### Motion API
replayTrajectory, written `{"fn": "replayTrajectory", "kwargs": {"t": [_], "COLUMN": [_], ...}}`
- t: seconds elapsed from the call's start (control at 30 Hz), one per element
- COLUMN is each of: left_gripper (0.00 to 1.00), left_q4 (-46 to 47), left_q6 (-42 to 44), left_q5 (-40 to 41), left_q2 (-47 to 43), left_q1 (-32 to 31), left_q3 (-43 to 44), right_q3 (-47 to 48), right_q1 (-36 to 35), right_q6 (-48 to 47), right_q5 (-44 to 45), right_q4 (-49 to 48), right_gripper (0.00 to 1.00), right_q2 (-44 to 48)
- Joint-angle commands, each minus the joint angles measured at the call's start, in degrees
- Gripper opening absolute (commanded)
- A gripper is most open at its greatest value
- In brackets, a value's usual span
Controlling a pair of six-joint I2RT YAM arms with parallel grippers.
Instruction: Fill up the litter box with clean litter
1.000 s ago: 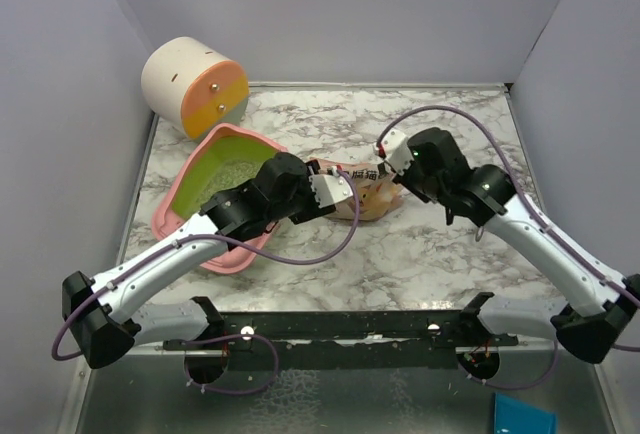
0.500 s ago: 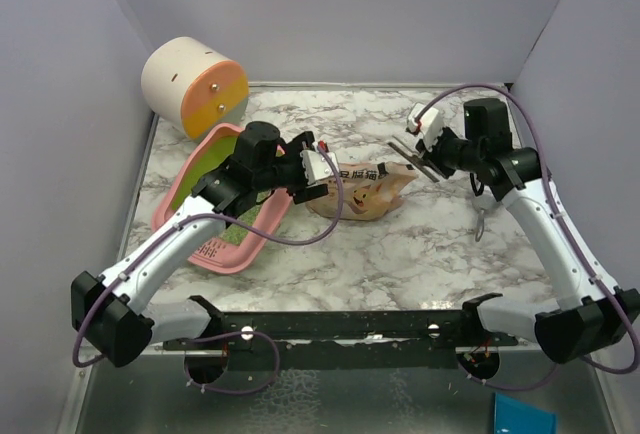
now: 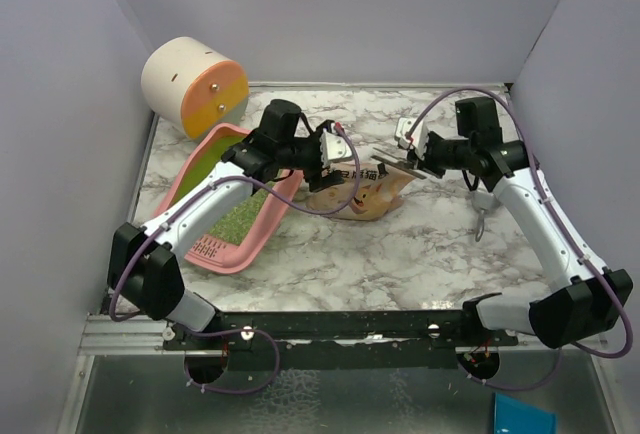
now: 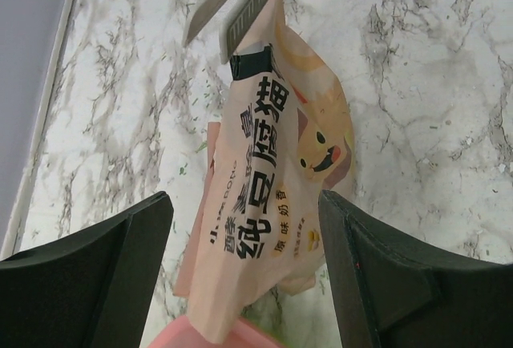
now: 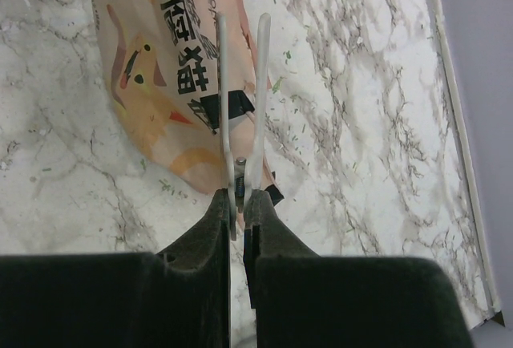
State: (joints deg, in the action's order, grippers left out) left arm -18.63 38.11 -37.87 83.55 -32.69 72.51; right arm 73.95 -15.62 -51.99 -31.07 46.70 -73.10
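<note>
The pink litter box (image 3: pixel 265 234) lies at the left, with greenish-grey clean litter (image 3: pixel 235 222) on its lime-green bottom. The tan paper bag (image 3: pixel 360 197) lies on the marble beside it. My left gripper (image 3: pixel 335 154) is open and empty above the bag's near-tray end. In the left wrist view the bag (image 4: pixel 272 180) shows between the spread jaws of this gripper (image 4: pixel 244 200). My right gripper (image 3: pixel 408 159) is shut on a pale spring clip (image 5: pixel 222 83) whose two blades reach over the bag's (image 5: pixel 160 83) other end. The clip (image 4: pixel 248 7) also shows in the left wrist view.
A cream-and-orange cylinder (image 3: pixel 193 84) lies at the back left corner. Purple walls close the table on three sides. Loose granules are scattered on the marble (image 5: pixel 353 123) round the bag. A blue object (image 3: pixel 525 416) lies below the table's near edge.
My left gripper has swung from beside the tray towards the back and now hangs over the bag. My right gripper pulled back and right with the clip, then edged left.
</note>
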Motion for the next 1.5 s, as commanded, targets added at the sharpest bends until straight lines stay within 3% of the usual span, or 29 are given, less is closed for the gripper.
{"fn": "replayTrajectory", "kwargs": {"t": [0.0, 0.4, 0.57, 0.67, 0.77, 0.8, 1.03, 1.33, 1.37, 1.47], "left_gripper": [0.75, 0.65, 0.55, 0.43, 0.07, 0.00, 0.00, 0.00, 0.02, 0.24], "left_q4": [-0.8, -1.3, -0.5, 0.3, 0.5, 0.6, 0.6, -1.5, -1.5, -1.8], "left_q6": [1.2, 2.5, 0.7, -0.1, -0.3, -0.6, -0.7, 0.6, 0.4, 0.9], "left_q5": [-4.9, -5.2, -3.1, -0.6, 2.0, 2.7, 5.6, 2.5, 2.2, 1.4], "left_q2": [4.4, 9.8, 12.2, 13.3, 15.0, 15.5, 15.3, 14.5, 14.4, 14.5], "left_q1": [0.3, 0.3, 0.0, -0.3, -0.7, -0.8, -1.8, -2.7, -2.7, -2.8], "left_q3": [4.1, 4.8, 7.1, 8.3, 9.8, 10.3, 11.4, 11.0, 10.8, 10.4], "right_q3": [-1.1, -1.1, -3.3, -6.6, -8.5, -8.8, -12.5, -9.6, -9.2, -9.2], "right_q1": [0.4, 0.4, 0.4, 0.4, 0.4, 0.4, 0.4, 0.0, 0.0, -0.2], "right_q6": [-3.3, -3.6, -5.3, -7.9, -9.5, -10.0, -12.0, -12.0, -11.6, -11.4], "right_q5": [2.0, 3.5, 7.7, 9.7, 8.8, 7.9, 5.0, 4.4, 4.9, 5.7], "right_q4": [0.2, 0.0, -3.8, -7.6, -9.4, -9.6, -13.6, -10.1, -9.9, -8.9], "right_gripper": [0.01, 0.01, 0.01, 0.01, 0.01, 0.01, 0.01, 0.01, 0.01, 0.01], "right_q2": [-2.4, -4.6, -4.1, -2.9, -1.8, -1.4, 3.1, 1.9, 1.6, 1.9]}}
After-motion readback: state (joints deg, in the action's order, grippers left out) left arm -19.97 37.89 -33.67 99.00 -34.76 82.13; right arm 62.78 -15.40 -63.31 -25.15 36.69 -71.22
